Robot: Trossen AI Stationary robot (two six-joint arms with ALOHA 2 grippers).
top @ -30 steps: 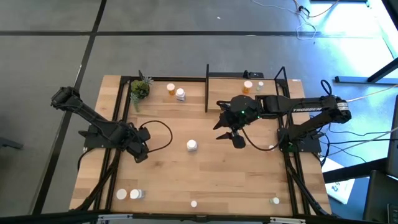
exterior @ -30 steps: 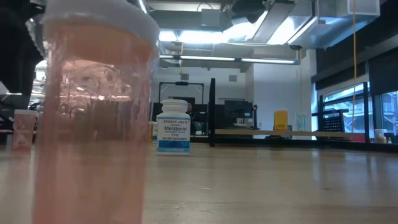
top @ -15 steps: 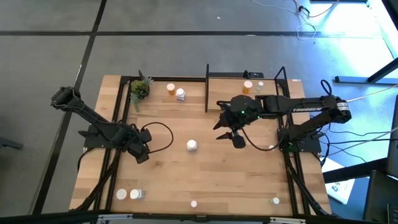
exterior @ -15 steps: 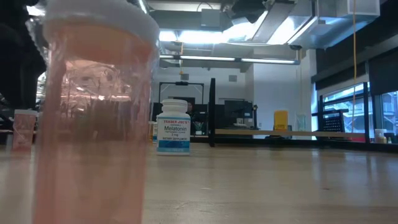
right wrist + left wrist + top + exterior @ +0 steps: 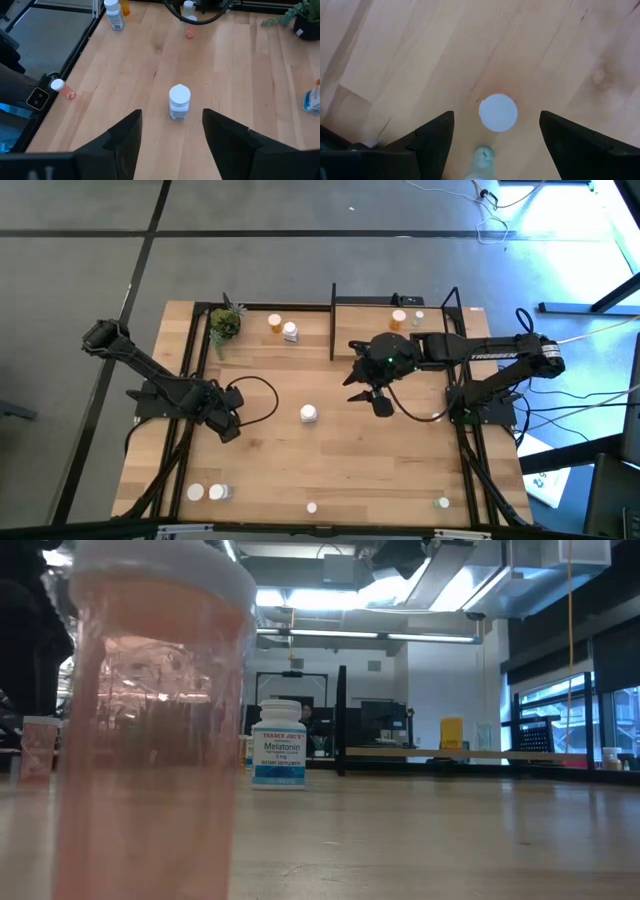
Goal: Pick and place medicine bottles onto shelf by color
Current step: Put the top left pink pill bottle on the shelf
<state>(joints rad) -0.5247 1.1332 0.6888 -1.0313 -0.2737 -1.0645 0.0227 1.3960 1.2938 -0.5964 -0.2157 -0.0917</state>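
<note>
My left gripper (image 5: 230,427) hangs open, pointing down, near the table's left edge. In its wrist view its fingers stand on either side of, and above, a white-capped bottle (image 5: 498,112) with a pinkish rim. A pale green bottle (image 5: 482,158) lies closer to the wrist. My right gripper (image 5: 371,396) hovers open above the table's middle right, with an upright white bottle (image 5: 179,102) (image 5: 309,414) ahead of its fingers. At the far edge stand an orange bottle (image 5: 275,323), a white one (image 5: 290,332) and, on the shelf, two more (image 5: 399,318).
A small potted plant (image 5: 225,325) stands at the table's far left. A black post stands at the shelf's left end. More bottles stand near the front edge (image 5: 195,492) (image 5: 220,492) (image 5: 312,507) (image 5: 442,502). A pinkish bottle (image 5: 150,730) fills the low view's left.
</note>
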